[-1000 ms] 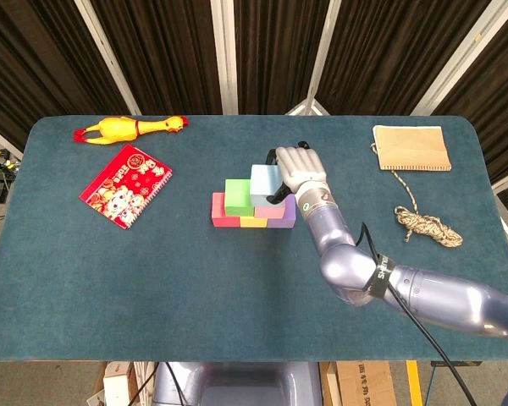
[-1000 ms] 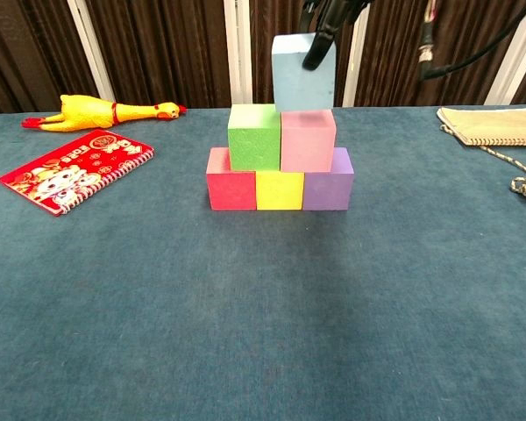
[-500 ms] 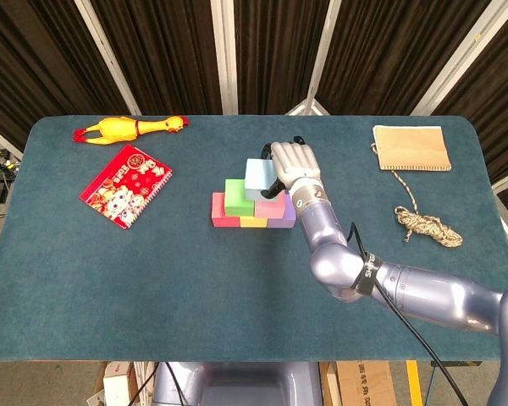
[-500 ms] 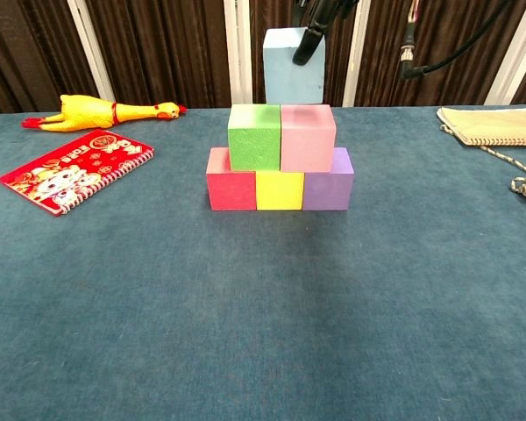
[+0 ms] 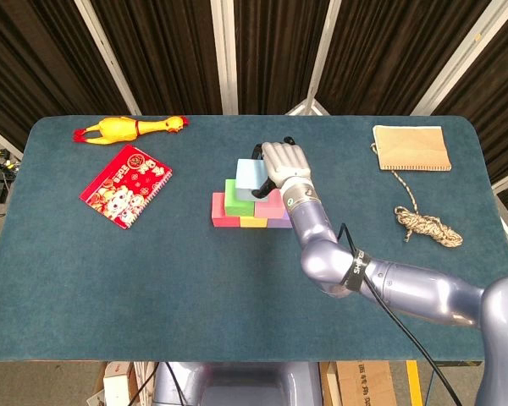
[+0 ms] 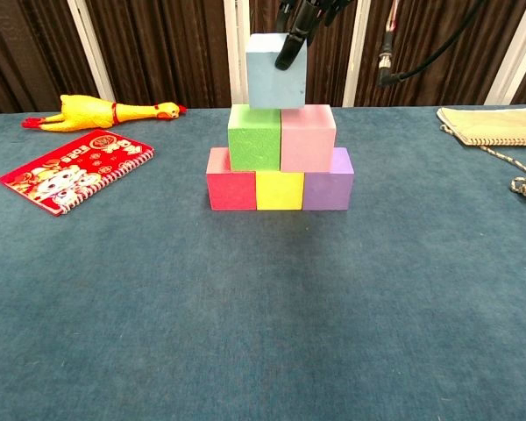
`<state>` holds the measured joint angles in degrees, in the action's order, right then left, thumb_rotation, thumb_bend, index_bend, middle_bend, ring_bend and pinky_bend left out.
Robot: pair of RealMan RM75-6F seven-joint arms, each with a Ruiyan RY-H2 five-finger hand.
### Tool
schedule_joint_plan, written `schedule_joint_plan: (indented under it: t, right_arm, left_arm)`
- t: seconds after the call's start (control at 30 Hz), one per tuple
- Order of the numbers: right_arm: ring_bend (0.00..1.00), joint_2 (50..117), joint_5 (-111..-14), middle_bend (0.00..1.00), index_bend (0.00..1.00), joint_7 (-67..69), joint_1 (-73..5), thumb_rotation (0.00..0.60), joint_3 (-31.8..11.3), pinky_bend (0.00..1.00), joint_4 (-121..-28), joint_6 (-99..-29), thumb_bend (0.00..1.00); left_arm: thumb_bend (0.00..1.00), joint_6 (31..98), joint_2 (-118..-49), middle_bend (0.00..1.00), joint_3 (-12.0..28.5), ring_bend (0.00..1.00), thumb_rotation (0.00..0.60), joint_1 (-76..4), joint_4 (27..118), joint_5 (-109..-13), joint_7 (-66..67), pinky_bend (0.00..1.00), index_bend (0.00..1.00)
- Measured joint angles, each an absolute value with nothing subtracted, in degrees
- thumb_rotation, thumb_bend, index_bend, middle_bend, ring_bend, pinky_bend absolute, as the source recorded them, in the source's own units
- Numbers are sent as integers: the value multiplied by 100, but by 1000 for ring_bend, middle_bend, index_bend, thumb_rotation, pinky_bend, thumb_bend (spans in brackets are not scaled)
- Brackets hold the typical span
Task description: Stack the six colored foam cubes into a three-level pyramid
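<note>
On blue table (image 5: 110, 271) (dark curtains (image 5: 169, 51) behind), cubes (image 6: 279, 168) stacked.

The cubes are light blue (image 6: 275, 71), green (image 6: 254, 137), pink (image 6: 308, 138), red (image 6: 231, 190), yellow (image 6: 280, 190) and purple (image 6: 328, 190). The counter (image 6: 263, 307) is dark teal. At far left lie a yellow rubber chicken (image 6: 105, 111) and a red notebook (image 6: 74, 169) patterned in gold and white.

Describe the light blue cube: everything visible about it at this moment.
The light blue cube is matte foam with soft edges, plain on all visible faces. The right hand grips it from the right side, dark fingers over its front face. It sits upright at the pyramid's top, over the green cube and the pink cube; whether it touches them is unclear.
</note>
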<state>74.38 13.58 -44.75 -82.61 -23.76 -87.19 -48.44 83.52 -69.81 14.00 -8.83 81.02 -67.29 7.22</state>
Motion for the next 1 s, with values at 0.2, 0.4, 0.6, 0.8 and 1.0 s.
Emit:
schedule_joint_plan:
  t: [0.2, 0.4, 0.6, 0.8, 1.0]
  right_arm:
    - [227, 7477, 1393, 435, 488, -4462, -8300, 600, -2321, 0, -8690, -4847, 367]
    - [226, 7471, 1382, 435, 488, -4435, -8302, 600, -2297, 0, -8697, -4883, 367]
    - [226, 7487, 1209, 435, 488, -4301, -8257, 600, -2302, 0, -8724, -4933, 367]
    - [226, 7520, 1167, 435, 488, -4291, -8241, 600, -2247, 0, -8717, -4769, 367]
    - [227, 7578, 1057, 435, 488, -4180, -8230, 600, -2180, 0, -8638, -4470, 367]
  left_arm:
    - [267, 8171, -6815, 104, 1360, 0, 600, -880, 8319, -6606, 853, 0, 100]
    - [267, 8153, -6721, 104, 1365, 0, 600, -855, 8450, -6519, 911, 0, 100]
    - [267, 7990, -6700, 104, 1290, 0, 600, -908, 8376, -6630, 789, 0, 100]
    - [267, 8036, -6744, 103, 1288, 0, 600, -926, 8328, -6639, 834, 0, 100]
    - [267, 8053, -6760, 101, 1298, 0, 600, -931, 8292, -6626, 824, 0, 100]
